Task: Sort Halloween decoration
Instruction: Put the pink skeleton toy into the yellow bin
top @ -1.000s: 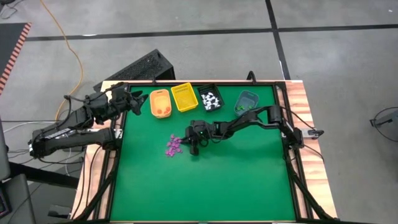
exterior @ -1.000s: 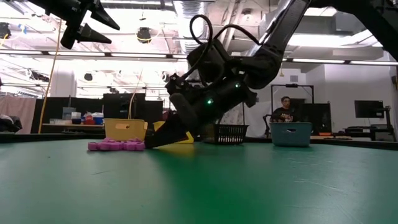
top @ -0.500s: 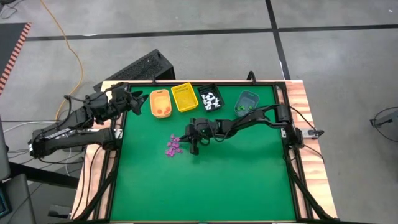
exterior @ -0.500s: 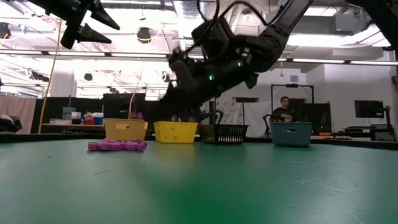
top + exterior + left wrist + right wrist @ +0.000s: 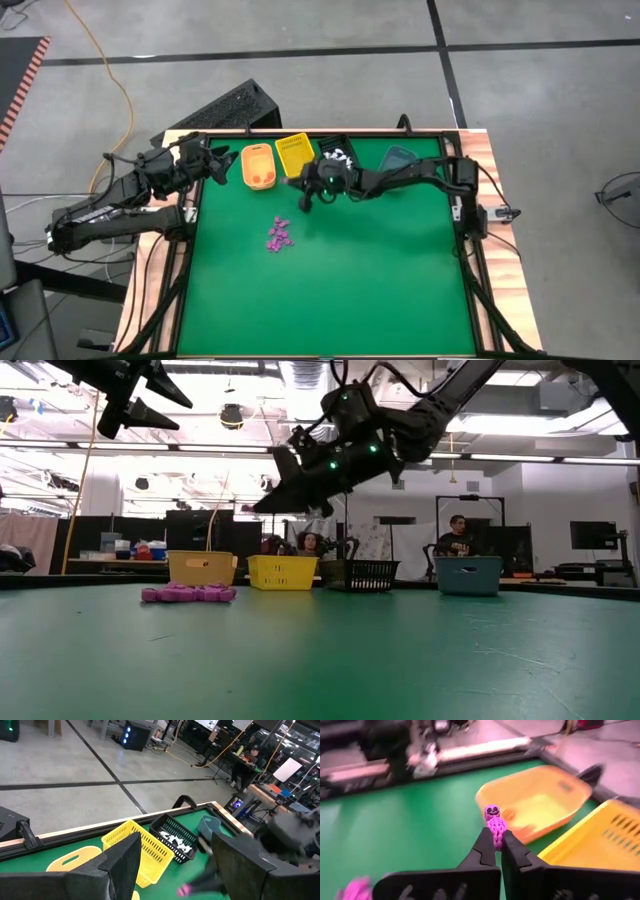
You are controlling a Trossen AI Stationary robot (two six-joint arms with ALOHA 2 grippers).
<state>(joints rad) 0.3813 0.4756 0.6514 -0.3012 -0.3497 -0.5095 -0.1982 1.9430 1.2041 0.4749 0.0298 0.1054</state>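
The right claw point(image 5: 495, 851) is clamped on a purple skeleton trinket point(image 5: 494, 826), lifted off the bench point(image 5: 330, 290), likely for carrying toward the orange bin point(image 5: 540, 807) and yellow bin point(image 5: 600, 837) beyond. Other purple trinkets point(image 5: 278, 236) lie loose. The left claw point(image 5: 212, 166) waits apart at the bench's edge.

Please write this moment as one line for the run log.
right gripper: jaws shut on purple skeleton, raised near yellow bin | left gripper: open, waiting at table's left edge | purple pile: on mat
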